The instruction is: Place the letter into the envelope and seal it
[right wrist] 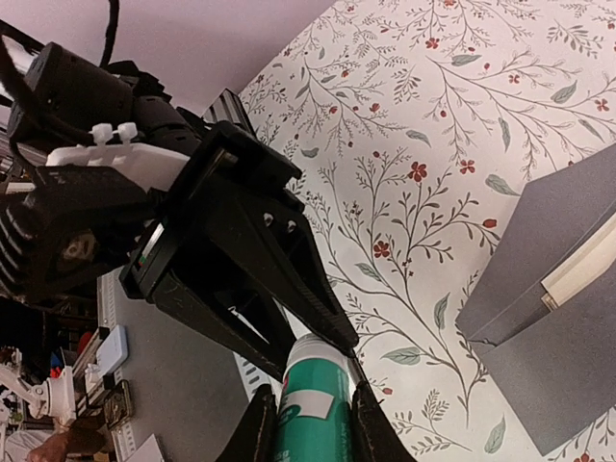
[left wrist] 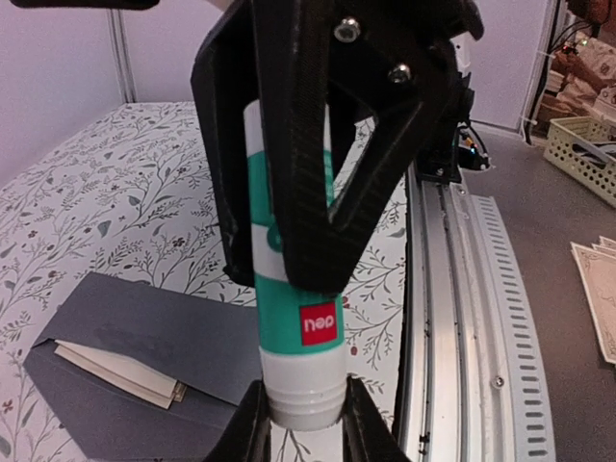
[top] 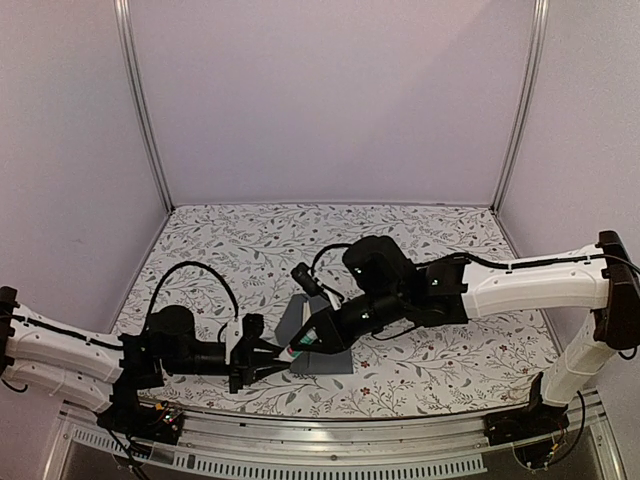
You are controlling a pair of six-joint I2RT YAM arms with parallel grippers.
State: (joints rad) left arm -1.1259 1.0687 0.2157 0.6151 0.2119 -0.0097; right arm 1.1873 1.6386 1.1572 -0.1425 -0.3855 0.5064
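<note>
Inward, left hand (left wrist: 306, 423) and right hand (right wrist: 308, 423) tip to tip, tight around one teal-white tube (left wrist: 289, 361) beside the envelope (left wrist: 144, 318).

A teal-and-white tube (left wrist: 284, 332) with a red label sits raised above the floral tablecloth (left wrist: 106, 192).

letter (left wrist: 111, 369) in envelope (left wrist: 154, 313), envelope on tablecloth (left wrist: 87, 192)

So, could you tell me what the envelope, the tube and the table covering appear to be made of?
The envelope looks like matte slate-grey paper: flat, dull, creased at the flap. The tube seems to be smooth plastic, teal and white with a faint sheen and a printed red label. The table covering has a floral print; cloth or printed vinyl, I cannot tell.
</note>
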